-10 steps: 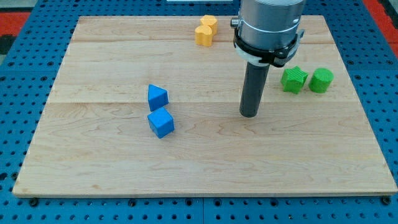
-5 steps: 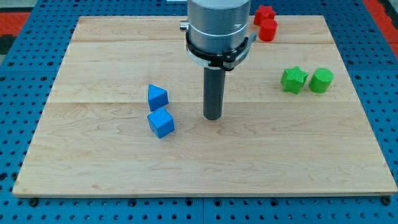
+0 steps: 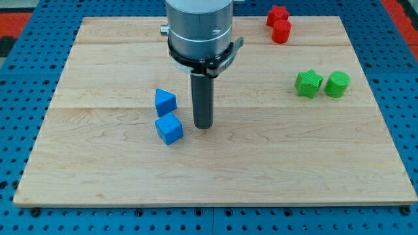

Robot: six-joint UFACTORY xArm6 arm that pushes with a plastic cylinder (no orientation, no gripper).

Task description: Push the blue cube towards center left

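My tip (image 3: pixel 203 126) sits just right of the blue cube (image 3: pixel 170 129); two blue, two green, seemingly two red blocks.

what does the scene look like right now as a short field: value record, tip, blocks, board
tip: my tip rests on the board, just to the view's right of the blue cube, a small gap between
target: blue cube, left of centre
neighbour: blue wedge-shaped block, just above the cube, nearly touching
red blocks: two, top right, one against the other
green blocks: green star-like block and green rounded block, side by side at right
board: wooden board
yellow blocks: none visible
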